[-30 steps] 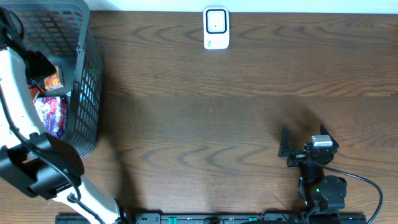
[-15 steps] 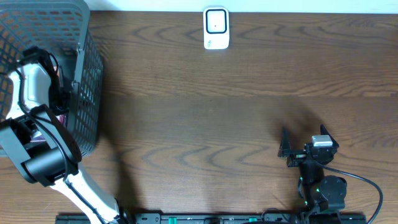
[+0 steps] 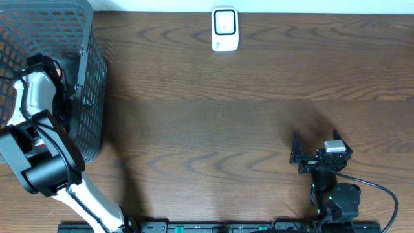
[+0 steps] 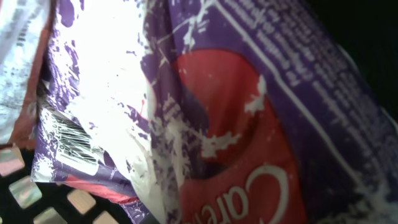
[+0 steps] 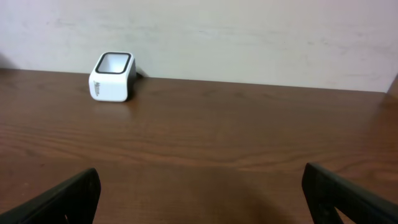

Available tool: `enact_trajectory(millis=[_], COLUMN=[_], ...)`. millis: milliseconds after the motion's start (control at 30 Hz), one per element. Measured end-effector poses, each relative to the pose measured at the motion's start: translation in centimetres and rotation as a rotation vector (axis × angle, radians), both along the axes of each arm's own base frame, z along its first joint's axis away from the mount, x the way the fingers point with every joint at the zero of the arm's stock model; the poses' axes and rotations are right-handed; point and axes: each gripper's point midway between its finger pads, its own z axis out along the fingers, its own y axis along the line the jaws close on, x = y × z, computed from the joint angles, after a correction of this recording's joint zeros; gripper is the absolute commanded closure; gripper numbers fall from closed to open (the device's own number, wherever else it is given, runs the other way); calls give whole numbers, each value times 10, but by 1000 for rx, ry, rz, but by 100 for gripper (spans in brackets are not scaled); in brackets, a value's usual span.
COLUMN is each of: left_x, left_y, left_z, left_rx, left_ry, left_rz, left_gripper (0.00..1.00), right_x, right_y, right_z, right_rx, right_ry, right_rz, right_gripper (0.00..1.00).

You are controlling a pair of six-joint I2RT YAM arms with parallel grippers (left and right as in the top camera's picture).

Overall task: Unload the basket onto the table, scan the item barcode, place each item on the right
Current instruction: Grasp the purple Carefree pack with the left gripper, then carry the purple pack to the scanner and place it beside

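**Left arm down in the basket, packet filling its camera**

The left arm (image 3: 32,97) is reaching into the dark grey plastic mesh basket (image 3: 90,77), which is sitting at the left edge of the brown wood-grain desk (image 3: 226,116). The left pincer is sitting out of sight below the basket rim, and its fingers are not showing in the left wrist view either. Its jaws are standing together, but whether anything is caught between them cannot be told.

The glossy purple-and-red packet (image 4: 249,124) is lying inside the basket and is crowding the left wrist camera. Glare is whitening much of its crinkled film. The black-and-white barcode (image 4: 71,140) is showing near the packet's lower left corner, tilted. A white-and-orange wrapper (image 4: 18,62) is lying just beside the packet at the upper left, and the basket's mesh floor is showing beneath.

The small white barcode scanner with a dark-framed window (image 3: 225,29) is standing at the far edge of the desk, well apart from the basket.

The right pincer (image 5: 200,169) is hanging low over the near right of the desk with its jaws wide apart and nothing between them, pointing toward the scanner.
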Motion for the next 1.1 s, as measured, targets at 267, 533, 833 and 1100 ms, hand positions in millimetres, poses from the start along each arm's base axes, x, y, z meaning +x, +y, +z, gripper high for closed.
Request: enact_trajectory(millis=[267, 533, 833, 1100], left_x=[39, 91, 66, 61], left_y=[-29, -75, -125, -250], left_z=[52, 241, 378, 416], left_rx=[-121, -172, -309, -711], left_ry=[-286, -982, -1447, -1509], left_rz=[36, -164, -164, -325], left_gripper=[93, 93, 93, 93], right_x=[0, 0, 0, 0], right_y=[0, 0, 0, 0], right_z=[0, 0, 0, 0], right_rx=[0, 0, 0, 0], right_ry=[0, 0, 0, 0], right_rz=[0, 0, 0, 0], right_gripper=[1, 1, 1, 1])
